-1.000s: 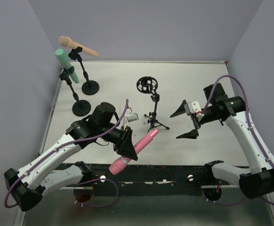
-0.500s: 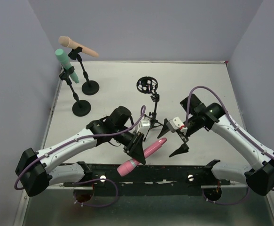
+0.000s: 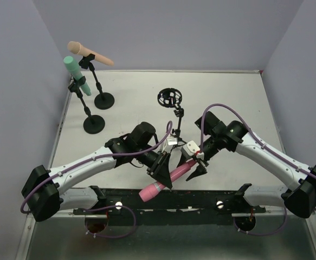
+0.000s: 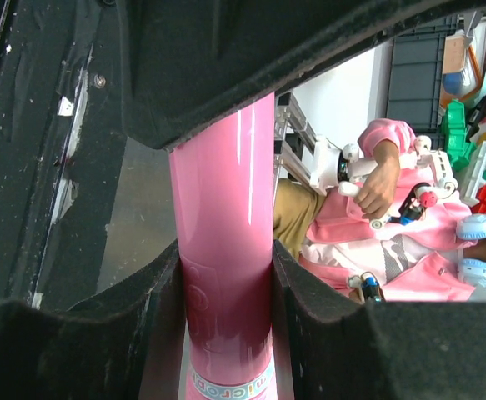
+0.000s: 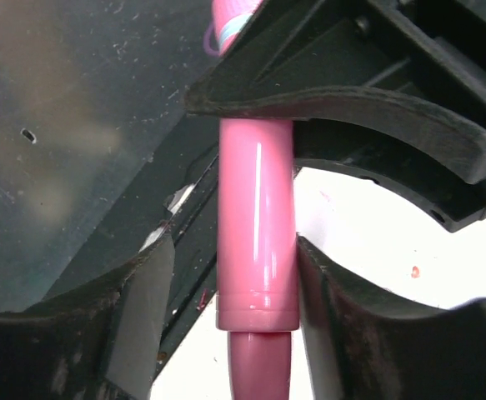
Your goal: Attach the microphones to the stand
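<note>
A: So, nearest first, what is being held?

B: The pink microphone [image 3: 152,189], tilted over the near edge of the tabletop [image 3: 228,97], rounded head toward the near left. The left end effector [image 3: 164,172] is clamped on its body (both fingers [image 4: 76,333] press against the pink sides).

A: And the other arm?

B: The right end effector [image 3: 195,167] straddles the handle end with its jaws apart. One finger sits at the pink surface, and a sliver of gap shows on the other side.

A: Behind them?

B: Just beyond stands the tripod stand [image 3: 177,127], with a black ring holder [image 3: 169,98] on top.

A: Farthest?

B: At the far left, the mint-teal microphone [image 3: 75,76] sits clipped on the nearer round-based stand [image 3: 94,124]. Behind it, the peach-tan microphone [image 3: 90,54] lies tilted on the farther round-based stand [image 3: 104,101].
</note>
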Controlling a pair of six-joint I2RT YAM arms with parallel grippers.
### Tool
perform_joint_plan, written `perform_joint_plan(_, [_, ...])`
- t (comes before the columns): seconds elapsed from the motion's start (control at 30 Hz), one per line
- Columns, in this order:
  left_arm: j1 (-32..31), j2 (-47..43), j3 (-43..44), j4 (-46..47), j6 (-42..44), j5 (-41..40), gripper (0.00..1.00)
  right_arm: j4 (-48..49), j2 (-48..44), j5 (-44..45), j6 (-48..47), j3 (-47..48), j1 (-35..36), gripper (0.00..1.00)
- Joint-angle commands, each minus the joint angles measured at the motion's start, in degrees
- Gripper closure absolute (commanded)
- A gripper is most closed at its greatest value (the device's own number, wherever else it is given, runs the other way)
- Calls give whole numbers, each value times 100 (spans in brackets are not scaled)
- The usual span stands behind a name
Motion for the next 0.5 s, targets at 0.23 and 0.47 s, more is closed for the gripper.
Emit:
perform_joint_plan(0.23, [-30,-141,114,171,-120,45,85,133,-76,-17,160,-128,90,68])
perform_joint_plan(0.47, [224,-764,351,-287,178,-447,32,142,-278,-175,274,-330,90,73])
